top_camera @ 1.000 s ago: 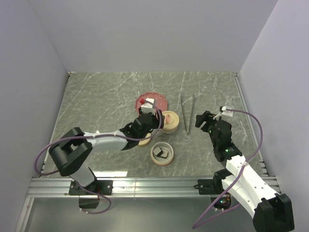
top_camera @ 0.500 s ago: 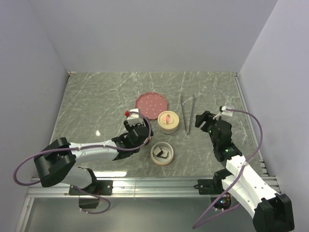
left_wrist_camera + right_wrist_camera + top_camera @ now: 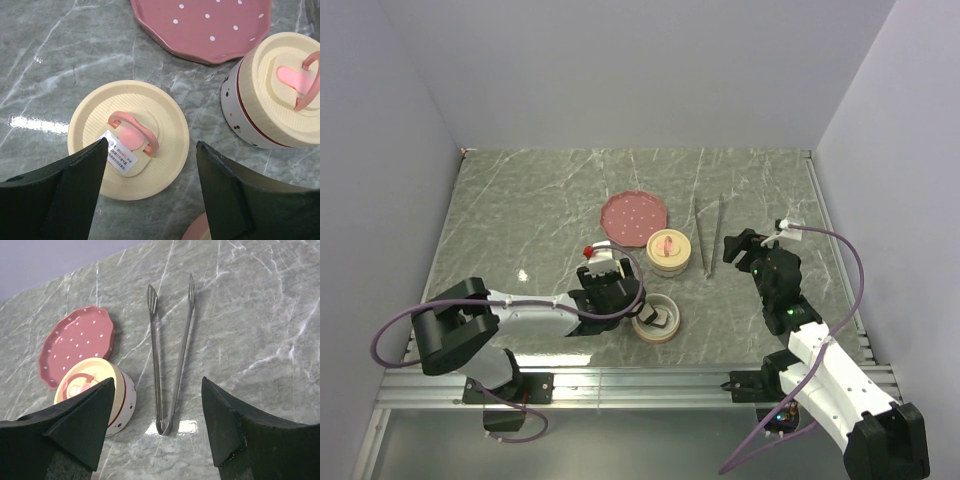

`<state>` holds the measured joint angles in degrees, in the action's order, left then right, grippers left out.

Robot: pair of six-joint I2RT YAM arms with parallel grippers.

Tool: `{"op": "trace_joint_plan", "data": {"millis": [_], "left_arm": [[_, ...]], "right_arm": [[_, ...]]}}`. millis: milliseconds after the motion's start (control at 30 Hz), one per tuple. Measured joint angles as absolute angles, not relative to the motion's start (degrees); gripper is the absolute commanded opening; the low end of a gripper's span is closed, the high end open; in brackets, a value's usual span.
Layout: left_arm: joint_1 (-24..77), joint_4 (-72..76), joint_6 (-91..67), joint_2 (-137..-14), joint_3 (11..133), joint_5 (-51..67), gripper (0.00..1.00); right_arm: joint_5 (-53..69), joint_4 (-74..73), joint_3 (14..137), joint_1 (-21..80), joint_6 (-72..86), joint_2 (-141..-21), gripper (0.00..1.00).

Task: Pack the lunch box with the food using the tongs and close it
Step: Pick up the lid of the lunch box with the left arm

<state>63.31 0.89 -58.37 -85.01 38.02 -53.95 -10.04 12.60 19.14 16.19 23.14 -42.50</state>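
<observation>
One tongs [image 3: 170, 355], plate [image 3: 633, 213], loose lid [image 3: 165, 125], shut tub [image 3: 669, 252] and open tub [image 3: 657, 338]; jaws spread on both left gripper [image 3: 151, 165], back from the plate, and right gripper [image 3: 157, 385].

Robotics lab test cell. Plain pale panels [image 3: 620, 70] box the bench in at 9, 12 and 3 o'clock. The marble-print tabletop [image 3: 520, 200] is edged at 6 o'clock by an aluminium rail [image 3: 640, 380]. Bolted along it are the left arm [image 3: 520, 300] and the right arm [image 3: 820, 355], with a purple cable [image 3: 850, 270] looping loose. Staged props sit toward 12 to 1 o'clock: tongs [image 3: 155, 360] and a pink dotted plate [image 3: 634, 213].
</observation>
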Motion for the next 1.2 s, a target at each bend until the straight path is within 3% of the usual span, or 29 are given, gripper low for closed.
{"op": "trace_joint_plan", "data": {"millis": [800, 1200], "left_arm": [[56.55, 9.02, -54.89, -90.28, 38.02, -45.08, 0.77], [49.8, 14.59, -52.01, -91.02, 36.82, -40.07, 0.6]], "right_arm": [[-9.37, 12.82, 19.05, 16.19, 23.14, -42.52, 0.77], [-9.39, 12.82, 19.05, 16.19, 23.14, -42.57, 0.77]]}}
